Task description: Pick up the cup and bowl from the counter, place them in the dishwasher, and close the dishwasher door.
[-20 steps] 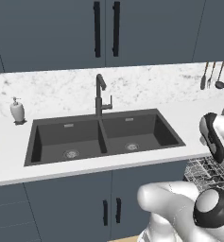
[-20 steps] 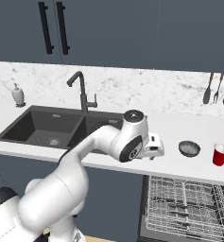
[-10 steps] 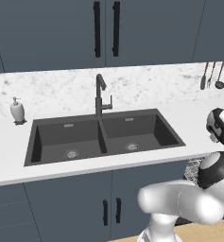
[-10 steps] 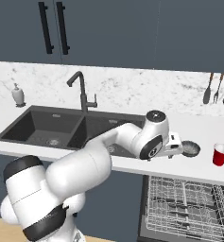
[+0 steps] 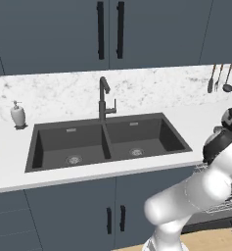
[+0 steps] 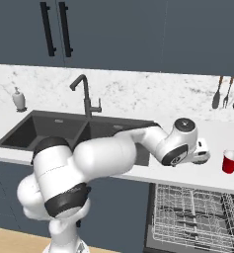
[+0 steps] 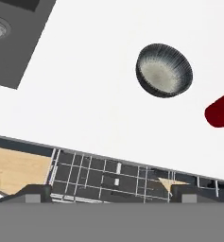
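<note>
- Bowl [image 7: 164,70] lies on the white worktop [image 7: 85,94], beyond the dishwasher rack edge in my hand view; nothing touches it.
- Cup [image 6: 231,161] stands upright on the same worktop, just beside the bowl on the side away from the sink [image 6: 64,131]; my hand view catches only its red edge.
- Change noted: over the last second the arm has swung from near the sink out along the worktop, so the wrist now sits above the bowl's spot and hides the bowl in the right base view.
- Pincer [image 7: 106,191]: both tips show low in the hand view, set wide apart, holding nothing.
- Dishwasher [image 6: 197,220]: door down, wire rack pulled out below the worktop edge, under the bowl and cup; no dishes that I can see in it.
- Judgement: the reach toward the bowl is under way, no grasp made yet. Both items remain to be loaded and the door remains to be closed, so the task is at an early stage.
- Risk: the cup stands close to the bowl; a descent off-centre could knock it.
</note>
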### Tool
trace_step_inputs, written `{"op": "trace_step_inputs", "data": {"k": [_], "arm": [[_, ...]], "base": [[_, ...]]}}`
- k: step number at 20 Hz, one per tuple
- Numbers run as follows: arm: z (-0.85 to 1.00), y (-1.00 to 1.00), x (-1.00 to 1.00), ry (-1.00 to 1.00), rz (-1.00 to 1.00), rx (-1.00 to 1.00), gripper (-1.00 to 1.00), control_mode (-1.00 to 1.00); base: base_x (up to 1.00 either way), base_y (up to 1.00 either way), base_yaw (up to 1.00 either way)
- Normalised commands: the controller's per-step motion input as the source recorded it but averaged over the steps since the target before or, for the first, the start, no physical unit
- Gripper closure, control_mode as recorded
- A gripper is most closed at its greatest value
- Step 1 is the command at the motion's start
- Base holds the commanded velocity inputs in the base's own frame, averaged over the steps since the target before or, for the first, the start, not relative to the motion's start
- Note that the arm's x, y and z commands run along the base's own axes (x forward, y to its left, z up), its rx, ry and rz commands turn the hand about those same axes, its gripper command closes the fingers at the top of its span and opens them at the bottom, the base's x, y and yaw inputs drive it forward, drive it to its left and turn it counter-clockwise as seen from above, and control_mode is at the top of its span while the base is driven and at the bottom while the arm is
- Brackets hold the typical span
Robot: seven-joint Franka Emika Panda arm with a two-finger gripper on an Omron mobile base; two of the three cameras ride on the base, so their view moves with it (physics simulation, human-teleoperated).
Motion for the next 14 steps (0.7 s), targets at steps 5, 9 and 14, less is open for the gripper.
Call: {"op": "trace_step_inputs", "data": {"k": [5, 9, 14], "arm": [[0.0, -0.51, 0.41, 0.0, 0.0, 0.0, -1.0, -1.0], [-0.03, -0.48, 0.49, 0.0, 0.0, 0.0, -1.0, -1.0], [-0.01, -0.57, 0.26, 0.0, 0.0, 0.0, -1.0, -1.0]], "base": [[0.0, 0.0, 0.0], [0.0, 0.0, 0.0], [0.0, 0.0, 0.0]]}}
